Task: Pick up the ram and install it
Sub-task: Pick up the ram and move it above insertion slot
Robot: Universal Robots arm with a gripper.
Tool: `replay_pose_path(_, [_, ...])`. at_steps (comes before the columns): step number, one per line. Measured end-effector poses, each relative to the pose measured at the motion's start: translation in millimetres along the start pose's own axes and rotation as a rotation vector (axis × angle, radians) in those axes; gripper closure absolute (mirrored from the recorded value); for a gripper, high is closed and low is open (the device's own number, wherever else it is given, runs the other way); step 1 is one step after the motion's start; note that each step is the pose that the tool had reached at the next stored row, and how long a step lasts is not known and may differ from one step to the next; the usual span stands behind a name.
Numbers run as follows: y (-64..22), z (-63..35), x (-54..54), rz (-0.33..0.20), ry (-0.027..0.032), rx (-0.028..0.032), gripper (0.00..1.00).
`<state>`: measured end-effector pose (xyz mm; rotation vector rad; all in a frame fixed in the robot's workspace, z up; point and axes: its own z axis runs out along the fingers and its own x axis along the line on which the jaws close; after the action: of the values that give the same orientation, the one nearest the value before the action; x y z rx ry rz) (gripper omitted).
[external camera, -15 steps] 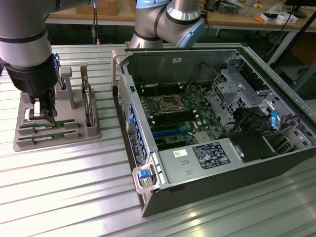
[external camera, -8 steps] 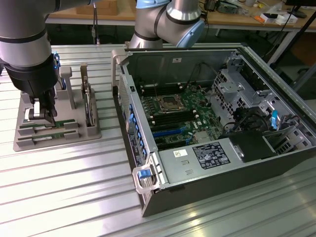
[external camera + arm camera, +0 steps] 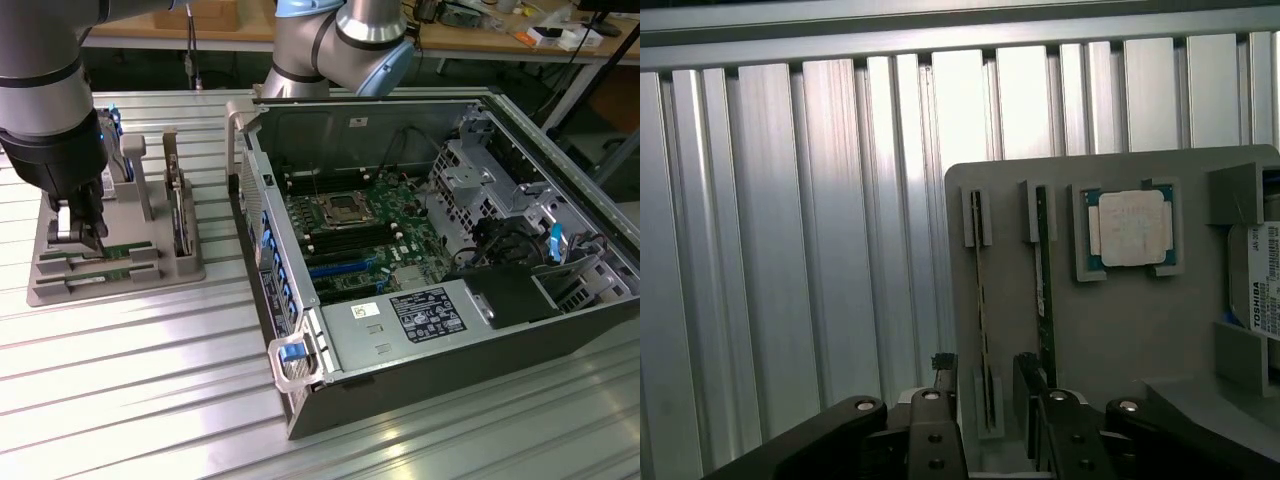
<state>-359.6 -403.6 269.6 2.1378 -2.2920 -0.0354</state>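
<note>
In the grey holder (image 3: 1140, 330) on the desk (image 3: 790, 250), the ram (image 3: 982, 290) stands on edge between the spread jaws of the gripper (image 3: 985, 368); probably light, stiff, fragile, best pinched by its flat faces.

I am seeing an open grey metal computer case (image 3: 470, 385) lying on the ribbed aluminium table (image 3: 150, 400), green motherboard (image 3: 365, 240) facing up. Beside it, a grey plastic holder tray (image 3: 60, 292) is carrying a square silver processor chip (image 3: 1130, 228) and a white-labelled hard drive (image 3: 1262, 280).
</note>
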Motion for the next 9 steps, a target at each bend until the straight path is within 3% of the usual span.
replay_pose_path(9, [0.0, 3.7, 0.0, 0.000, -0.0001, 0.0000, 0.64])
